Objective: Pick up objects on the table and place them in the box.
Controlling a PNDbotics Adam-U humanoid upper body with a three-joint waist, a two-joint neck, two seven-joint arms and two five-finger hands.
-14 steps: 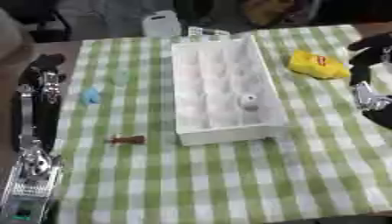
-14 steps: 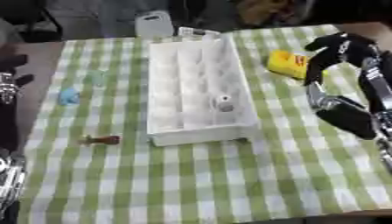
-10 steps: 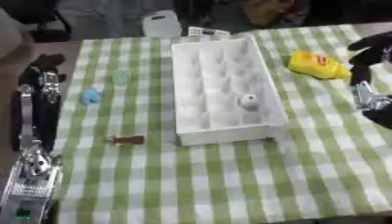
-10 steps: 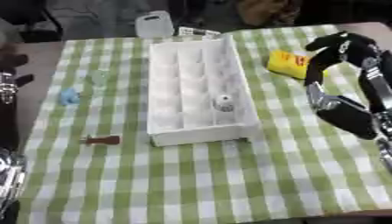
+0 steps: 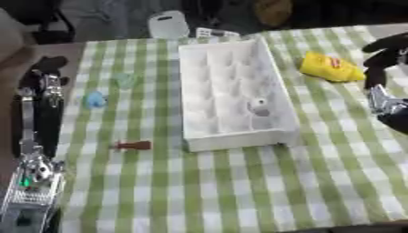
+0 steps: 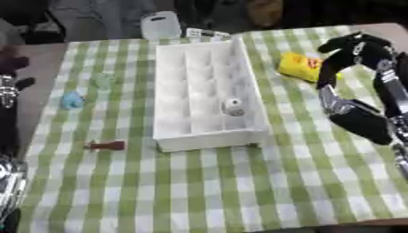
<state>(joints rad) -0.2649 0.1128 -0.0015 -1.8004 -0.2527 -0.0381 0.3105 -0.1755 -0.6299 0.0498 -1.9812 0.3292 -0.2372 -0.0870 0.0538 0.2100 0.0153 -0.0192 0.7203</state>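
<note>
A white box [image 6: 203, 98], divided into many small compartments, lay lengthwise in the middle of the counter [image 6: 239, 182], which was covered with a green-and-white checked cloth. One small white object [image 6: 232, 107] already sat in a compartment along the box's right side, toward its near end.

To the right of the box, near its far end, a yellow object [image 6: 296, 66] lay on the cloth. The right robot hand [image 6: 344, 53] was just beside that yellow object on its right, raised over the counter with its dark fingers curled downward and nothing visibly between them.

Left of the box, a small blue object [image 5: 95, 99] and a pale green one [image 5: 125, 80] lay near each other, the green one farther away. A small reddish-brown object [image 5: 134, 145] lay left of the box's near corner.

The left robot hand [image 5: 48, 68] showed well left of the box at the counter's edge; whether its fingers were apart or together could not be told.
</note>
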